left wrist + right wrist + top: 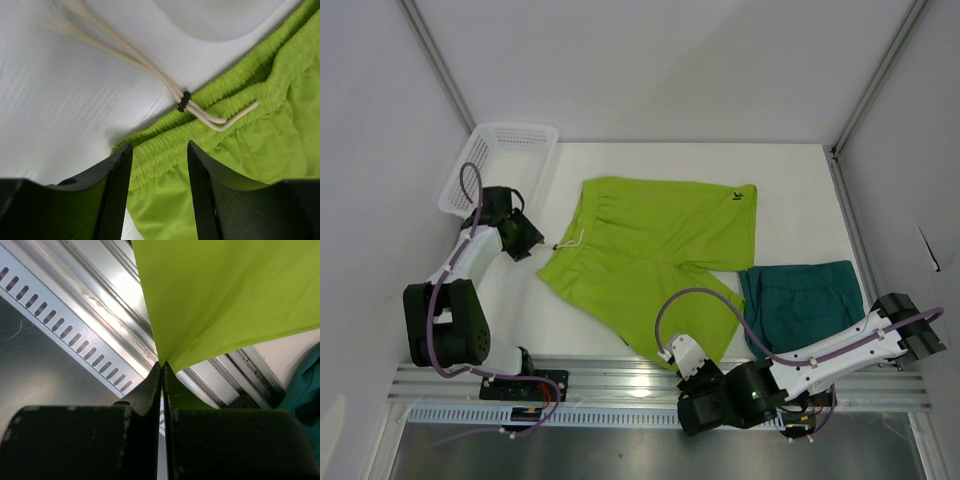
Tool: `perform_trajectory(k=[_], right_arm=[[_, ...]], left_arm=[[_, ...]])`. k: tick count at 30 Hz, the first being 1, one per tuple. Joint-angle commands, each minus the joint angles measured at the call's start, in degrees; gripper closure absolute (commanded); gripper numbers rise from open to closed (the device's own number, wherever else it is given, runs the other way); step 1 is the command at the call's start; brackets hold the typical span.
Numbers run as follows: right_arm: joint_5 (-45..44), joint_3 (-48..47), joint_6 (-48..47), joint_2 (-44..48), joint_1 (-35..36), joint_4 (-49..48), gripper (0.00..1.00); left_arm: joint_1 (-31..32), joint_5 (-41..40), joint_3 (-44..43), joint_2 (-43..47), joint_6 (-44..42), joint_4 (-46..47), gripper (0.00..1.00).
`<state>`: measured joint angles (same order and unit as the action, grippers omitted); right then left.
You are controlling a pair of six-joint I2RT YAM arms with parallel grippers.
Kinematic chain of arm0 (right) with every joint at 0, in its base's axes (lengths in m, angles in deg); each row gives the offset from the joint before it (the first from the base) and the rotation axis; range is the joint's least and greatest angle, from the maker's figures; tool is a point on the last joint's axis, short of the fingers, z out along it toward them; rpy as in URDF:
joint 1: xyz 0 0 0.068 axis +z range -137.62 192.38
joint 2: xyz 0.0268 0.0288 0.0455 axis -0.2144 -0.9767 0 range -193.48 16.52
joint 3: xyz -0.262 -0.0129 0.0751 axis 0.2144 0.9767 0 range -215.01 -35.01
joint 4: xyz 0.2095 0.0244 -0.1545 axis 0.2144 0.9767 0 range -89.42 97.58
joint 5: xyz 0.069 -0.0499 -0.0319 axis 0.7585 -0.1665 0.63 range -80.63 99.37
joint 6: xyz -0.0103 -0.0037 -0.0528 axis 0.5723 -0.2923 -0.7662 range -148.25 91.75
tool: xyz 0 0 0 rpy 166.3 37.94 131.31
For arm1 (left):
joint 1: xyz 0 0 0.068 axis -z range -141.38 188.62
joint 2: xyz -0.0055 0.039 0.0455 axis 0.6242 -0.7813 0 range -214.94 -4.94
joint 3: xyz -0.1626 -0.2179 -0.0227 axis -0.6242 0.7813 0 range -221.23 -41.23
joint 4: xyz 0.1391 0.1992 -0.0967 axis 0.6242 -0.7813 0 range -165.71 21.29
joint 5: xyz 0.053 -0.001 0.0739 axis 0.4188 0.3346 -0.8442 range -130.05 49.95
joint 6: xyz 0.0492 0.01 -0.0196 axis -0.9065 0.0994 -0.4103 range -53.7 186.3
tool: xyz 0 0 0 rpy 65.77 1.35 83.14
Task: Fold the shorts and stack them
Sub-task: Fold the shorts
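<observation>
Top external view shows us the lime shorts (650,245) spread across the table (790,190), with the dark teal shorts (800,305) just beside their right leg. On the left wrist view we see the left gripper (159,150) released, fingers apart over the lime waistband near the pale drawstring (150,67). On the right wrist view the right gripper (162,367) is clenched on a lime leg corner above the aluminium rail (100,305).

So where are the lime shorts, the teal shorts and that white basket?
lime shorts (650,245): overhead view, middle of the spread fabric.
teal shorts (802,300): overhead view, centre of the cloth.
white basket (516,127): overhead view, on its far rim.
</observation>
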<state>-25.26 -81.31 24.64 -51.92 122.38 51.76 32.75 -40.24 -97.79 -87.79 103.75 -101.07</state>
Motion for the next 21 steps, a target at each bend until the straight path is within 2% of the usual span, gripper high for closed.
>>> perform_trajectory(k=[1, 5, 9, 11, 15, 21], right_arm=[[-1.0, -0.4, 0.2, 2.4, -0.1, 1.5, 1.00], [-1.5, -0.9, 0.5, 2.2, -1.4, 3.5, 1.00], [-1.1, -0.1, -0.1, 3.3, -3.8, 2.1, 1.00], [-0.7, 0.2, -0.7, 3.8, -4.6, 1.3, 1.00], [-0.1, 0.6, -2.0, 4.0, -5.7, -0.1, 1.00], [1.1, -0.3, -3.9, 1.7, -5.1, 0.3, 1.00]], left_arm=[[-0.1, 4.5, 4.0, 3.5, -0.1, 2.9, 0.50], [-0.2, 7.0, 12.2, 10.1, 0.7, 5.8, 0.47], [-0.1, 9.1, 15.0, 15.1, -0.1, 6.4, 0.26], [-0.2, 9.5, 16.3, 15.9, -0.3, 6.3, 0.24], [-0.1, 9.9, 19.0, 15.5, 0.1, 8.8, 0.25], [-0.1, 13.7, 19.7, 8.1, 0.8, 13.0, 0.39]])
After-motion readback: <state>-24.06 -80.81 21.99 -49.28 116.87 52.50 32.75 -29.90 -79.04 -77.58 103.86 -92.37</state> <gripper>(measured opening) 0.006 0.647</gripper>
